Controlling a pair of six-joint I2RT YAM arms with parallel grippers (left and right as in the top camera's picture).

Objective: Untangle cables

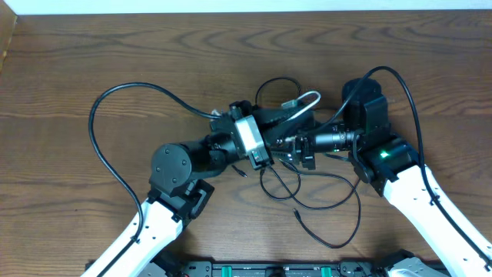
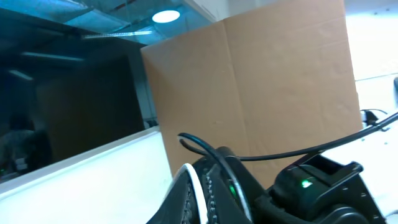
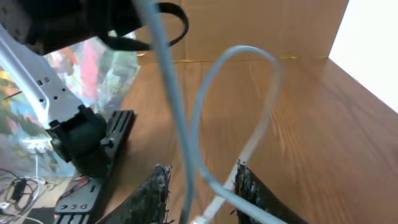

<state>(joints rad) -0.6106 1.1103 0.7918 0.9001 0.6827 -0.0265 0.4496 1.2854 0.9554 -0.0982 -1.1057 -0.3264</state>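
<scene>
While looking down from overhead, noted brown wood-grain desk (image 1: 77,69) filling the view. Left arm (image 1: 173,165) and right arm (image 1: 415,185), white and black, reaching in from near edge and meeting nose to nose at desk centre. Thick black arm wires arching off each: one toward left edge (image 1: 92,127), one toward near-right corner.

Left gripper (image 1: 270,123): pressed shut, buried in the dark cluster at centre; cannot tell whether anything pinched. Right gripper (image 3: 200,169): fingers (image 3: 155,193) standing apart, whitish strand (image 3: 242,50) running down through the gap, close by one finger, not clamped.

Cables (image 1: 327,181): small tangle at desk centre, between and under both grippers. Whitish strand looping out of it toward far edge. Thin black cords (image 1: 307,231) spilling toward near edge in slack loops, lying flat on the wood. One small plug tip (image 1: 294,214) on bare wood nearer the near edge, apart from the tangle.
</scene>
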